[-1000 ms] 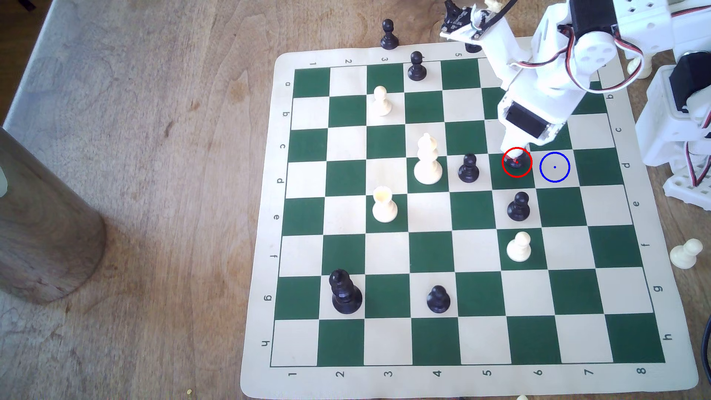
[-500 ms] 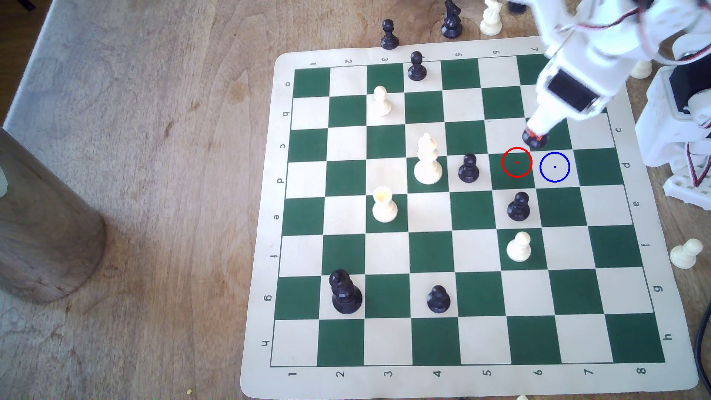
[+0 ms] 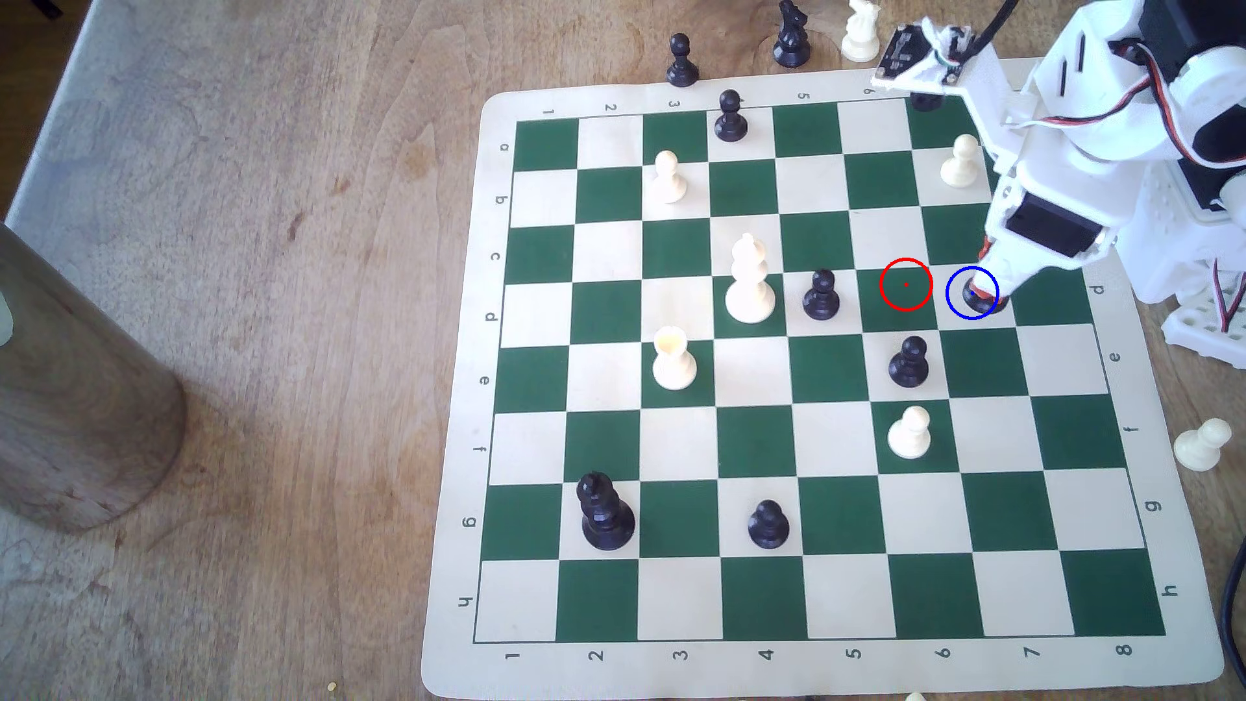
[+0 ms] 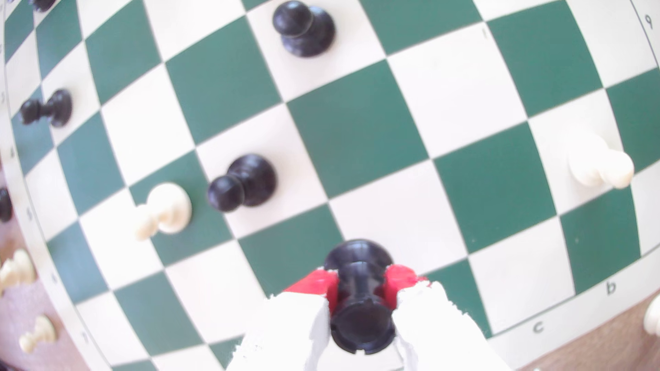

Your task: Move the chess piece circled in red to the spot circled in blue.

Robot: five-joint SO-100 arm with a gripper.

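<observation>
wooden cylinder [image 3: 81,398]: big brown thing sitting on the desk [image 3: 270,202] at the far left of the exterior view, well away from the board

chessboard [image 3: 681,438]: green and cream roll-up mat, covers most of the exterior view's right half

black king [image 3: 603,512]: stands on a cream square in row g, on the left side of the board in the exterior view

white bishop [image 3: 748,286]: tall cream piece in row d, with a black pawn [image 3: 821,296] just to its right in the exterior view

red ring [image 3: 905,284]: on a green square in row d, nothing standing in it

blue ring [image 3: 971,292]: on the cream square right next to the red ring, on its right in the exterior view

rook [image 4: 360,303]: black, upright, its base sits inside the blue ring; whether the base actually touches the mat, can't tell from either view

fingers [image 4: 403,281]: red pads pinched on the rook's stem from both sides, just under the notched top, clear as day in the wrist view

gripper [image 3: 986,290]: white, comes down at a slant from the arm at the exterior view's upper right, tip right over the blue ring

white pawn [image 3: 1203,445]: off the mat, on the desk at the exterior view's right edge
</observation>
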